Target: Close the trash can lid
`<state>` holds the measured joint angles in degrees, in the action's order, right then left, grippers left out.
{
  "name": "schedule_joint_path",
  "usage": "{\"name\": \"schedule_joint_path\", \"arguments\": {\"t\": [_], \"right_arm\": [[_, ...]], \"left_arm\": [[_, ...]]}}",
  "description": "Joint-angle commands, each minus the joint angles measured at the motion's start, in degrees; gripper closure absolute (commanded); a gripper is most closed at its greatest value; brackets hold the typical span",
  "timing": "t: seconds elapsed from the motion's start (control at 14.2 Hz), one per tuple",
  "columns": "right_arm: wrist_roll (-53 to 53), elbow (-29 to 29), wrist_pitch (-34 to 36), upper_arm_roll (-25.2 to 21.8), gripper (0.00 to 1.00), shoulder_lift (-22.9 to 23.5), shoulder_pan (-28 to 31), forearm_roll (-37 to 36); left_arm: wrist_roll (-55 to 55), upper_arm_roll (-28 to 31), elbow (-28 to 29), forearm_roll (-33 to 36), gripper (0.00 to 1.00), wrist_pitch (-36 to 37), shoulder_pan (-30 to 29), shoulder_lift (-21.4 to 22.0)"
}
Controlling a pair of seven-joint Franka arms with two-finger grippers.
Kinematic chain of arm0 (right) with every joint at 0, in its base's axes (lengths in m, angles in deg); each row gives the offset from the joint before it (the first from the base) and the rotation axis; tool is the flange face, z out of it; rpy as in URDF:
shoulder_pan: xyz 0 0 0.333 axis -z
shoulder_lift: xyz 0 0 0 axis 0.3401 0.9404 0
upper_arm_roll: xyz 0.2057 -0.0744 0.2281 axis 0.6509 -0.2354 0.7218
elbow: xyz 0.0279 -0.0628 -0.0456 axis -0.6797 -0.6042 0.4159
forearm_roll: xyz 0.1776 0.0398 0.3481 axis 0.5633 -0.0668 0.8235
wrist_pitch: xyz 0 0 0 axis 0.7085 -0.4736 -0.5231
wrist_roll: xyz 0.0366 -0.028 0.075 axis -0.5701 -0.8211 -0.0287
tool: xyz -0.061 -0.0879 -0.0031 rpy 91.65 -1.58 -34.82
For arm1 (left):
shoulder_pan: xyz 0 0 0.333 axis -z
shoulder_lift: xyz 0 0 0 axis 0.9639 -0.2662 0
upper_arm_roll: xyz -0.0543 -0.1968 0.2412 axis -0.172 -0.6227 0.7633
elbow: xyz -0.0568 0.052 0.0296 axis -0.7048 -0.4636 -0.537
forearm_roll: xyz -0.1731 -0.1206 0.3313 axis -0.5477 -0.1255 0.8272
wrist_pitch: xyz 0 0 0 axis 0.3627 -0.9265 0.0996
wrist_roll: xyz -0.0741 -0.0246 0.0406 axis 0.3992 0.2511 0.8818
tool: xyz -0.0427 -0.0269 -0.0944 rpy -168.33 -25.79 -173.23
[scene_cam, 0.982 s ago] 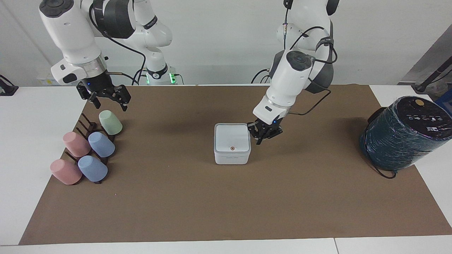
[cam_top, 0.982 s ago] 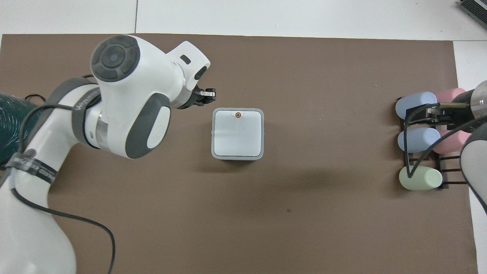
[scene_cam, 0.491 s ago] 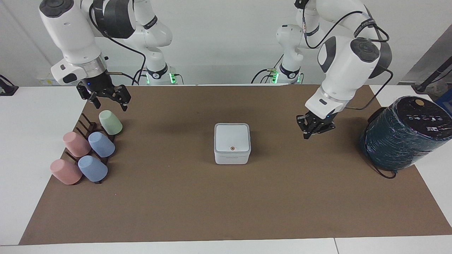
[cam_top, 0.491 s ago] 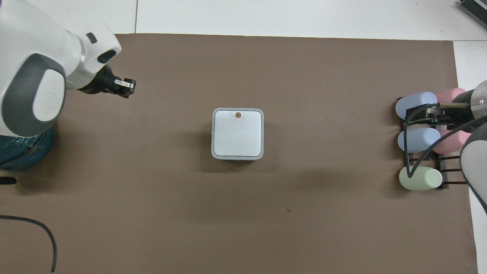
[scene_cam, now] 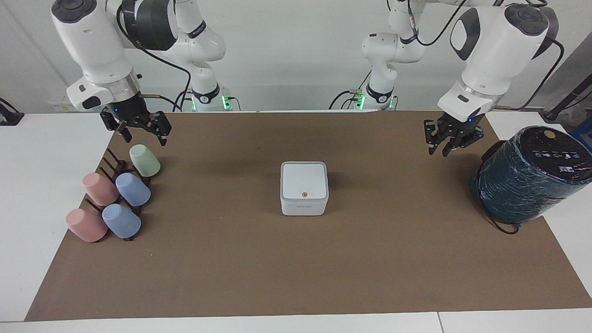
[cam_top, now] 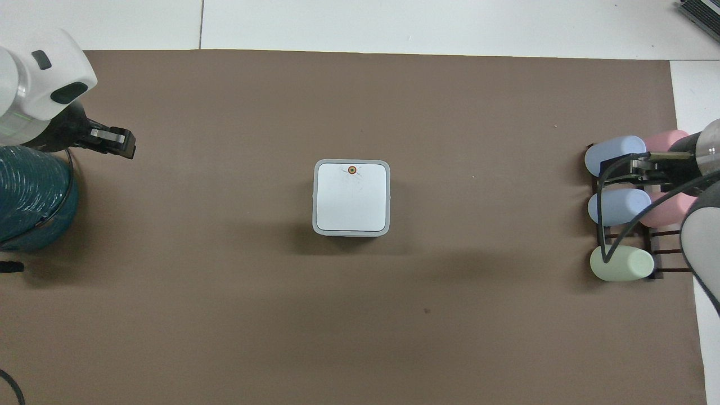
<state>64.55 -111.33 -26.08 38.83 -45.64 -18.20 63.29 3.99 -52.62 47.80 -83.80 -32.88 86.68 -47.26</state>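
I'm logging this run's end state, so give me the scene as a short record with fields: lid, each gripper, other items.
lid: lid lies flat, closed on the trash can, orange dot up
trash can place: middle of the brown mat
left gripper: left gripper in the air over the mat beside the teal cylinder, fingers open, empty
right gripper: right gripper waits above the cup rack, fingers open, empty
cups: five cups lie on the rack

A white table (scene_cam: 55, 152) carried a large brown mat (scene_cam: 296, 259) under even, soft light. A plain pale wall (scene_cam: 286, 51) rose past it, with what seemed a dark angled panel (scene_cam: 566, 88) at one edge.
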Motion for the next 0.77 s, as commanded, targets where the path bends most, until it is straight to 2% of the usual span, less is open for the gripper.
{"name": "schedule_joint_path", "arguments": {"t": [0.0, 0.7], "right_arm": [[-0.83, 0.26, 0.44, 0.3, 0.0, -0.01, 0.42, 0.04], [-0.83, 0.34, 0.44, 0.38, 0.0, -0.01, 0.42, 0.04]], "left_arm": [[-0.14, -0.36, 0.86, 1.24, 0.0, 0.47, -0.69, 1.04], [1.17, -0.44, 3.14, 0.63, 0.0, 1.17, 0.01, 2.44]]}}
